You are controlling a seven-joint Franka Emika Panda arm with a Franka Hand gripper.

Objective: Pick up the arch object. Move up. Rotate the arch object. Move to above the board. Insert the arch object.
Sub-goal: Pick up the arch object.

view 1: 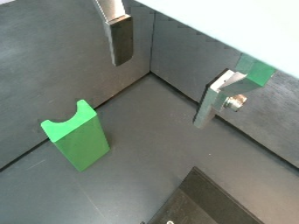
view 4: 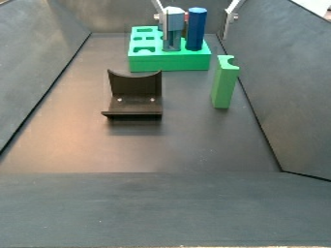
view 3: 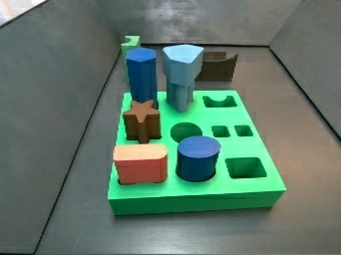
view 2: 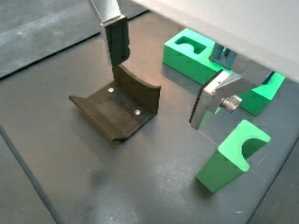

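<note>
The gripper (view 2: 163, 79) is seen in both wrist views above the dark floor; its two silver fingers (view 1: 121, 39) are spread wide apart and nothing is held between them. The arch object (view 1: 77, 136) is standing upright on the floor with its notch turned sideways, free of the gripper; in a wrist view it is placed just beside one finger (view 2: 216, 101) but is not touched by it. In a side view the arch object (view 4: 226, 82) is found near the grey wall, well apart from the board (view 4: 168, 50).

The dark brown notched block (view 2: 117, 105) is lying on the floor under the gripper in a wrist view; in a side view it (view 4: 134, 95) is set beside the arch object, with bare floor between them.

The board (view 3: 253, 194) is shown flat on the floor in a side view; a blue hexagonal peg (view 3: 142, 75), a pale blue peg (view 3: 181, 75), a brown star piece (view 3: 143, 122), a blue cylinder (view 3: 198, 157) and a salmon block (view 3: 140, 164) are standing in it; some holes are open.
</note>
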